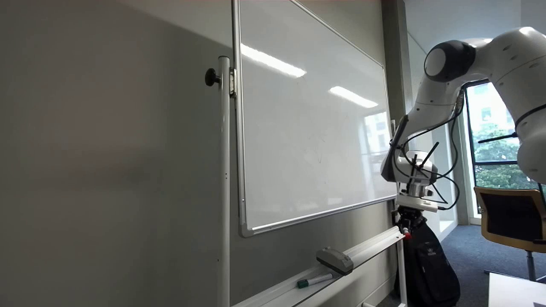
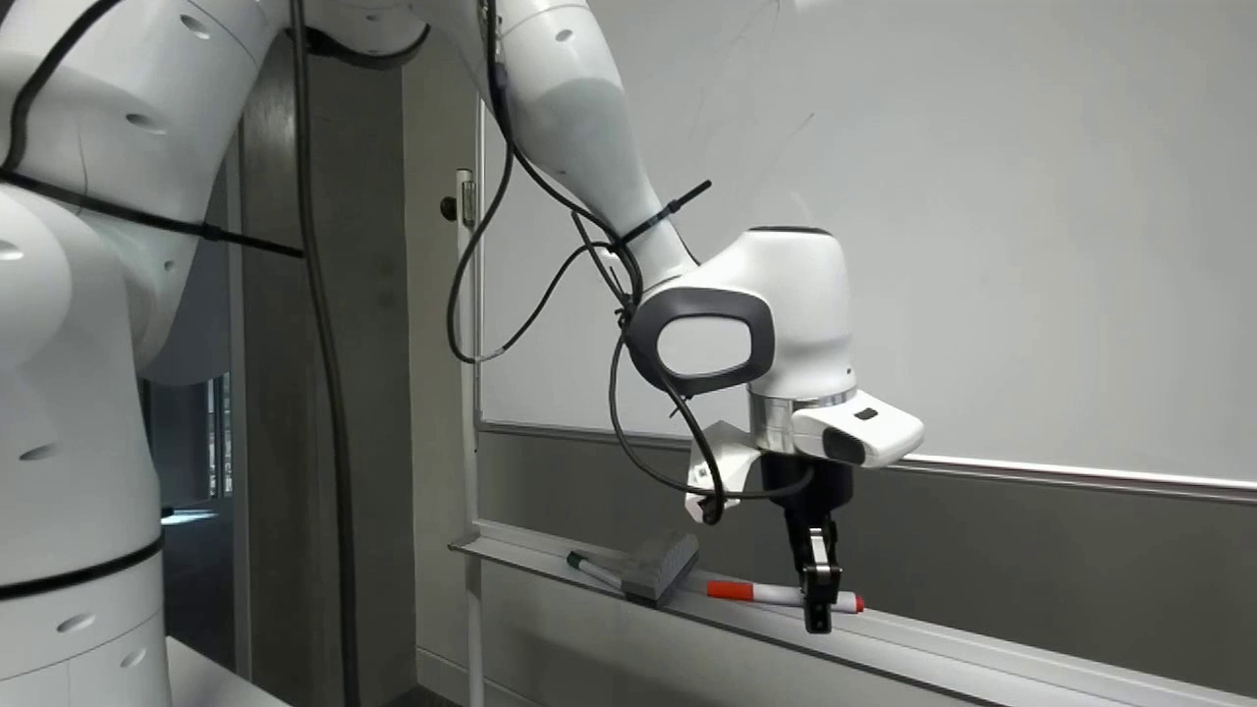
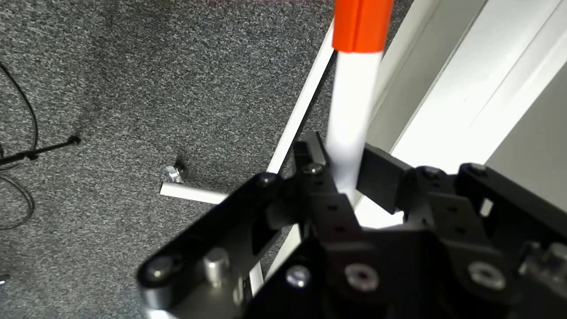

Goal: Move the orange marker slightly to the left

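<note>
While the fingers (image 3: 383, 181) gripped the orange marker (image 2: 778, 594) by its white barrel, its orange end showed outside the front edge of the tray (image 3: 469, 97) in the wrist view; whether it touched, I couldn't tell. I judged it best to turn it parallel to that edge, stop short of the eraser (image 2: 663, 567), and settle it gently before releasing.

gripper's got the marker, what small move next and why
Probably ease the marker slightly left and over the tray before any release: the gripper is closed on its white barrel, and the wrist view shows floor behind its orange end, so letting go now might miss the tray.
</note>
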Controlling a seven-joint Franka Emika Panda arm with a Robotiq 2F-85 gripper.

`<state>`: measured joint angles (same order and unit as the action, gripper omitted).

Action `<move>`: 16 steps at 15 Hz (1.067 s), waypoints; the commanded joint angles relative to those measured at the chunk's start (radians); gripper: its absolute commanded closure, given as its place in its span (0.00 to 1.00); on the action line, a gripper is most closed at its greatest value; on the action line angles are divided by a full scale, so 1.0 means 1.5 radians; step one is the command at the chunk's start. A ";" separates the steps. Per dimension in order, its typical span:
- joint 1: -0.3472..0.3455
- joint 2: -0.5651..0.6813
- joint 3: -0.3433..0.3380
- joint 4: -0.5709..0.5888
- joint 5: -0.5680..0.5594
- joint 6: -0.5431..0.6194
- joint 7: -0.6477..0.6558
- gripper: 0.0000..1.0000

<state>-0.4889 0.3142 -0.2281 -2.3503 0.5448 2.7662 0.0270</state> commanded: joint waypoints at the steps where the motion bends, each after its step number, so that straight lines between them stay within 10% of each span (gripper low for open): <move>1: -0.039 -0.139 0.050 -0.120 0.128 0.004 -0.108 0.95; 16: 0.176 -0.168 0.278 -0.194 0.666 0.252 -0.150 0.95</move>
<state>-0.2602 0.0365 0.1533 -2.6770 1.4430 3.0634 -0.1779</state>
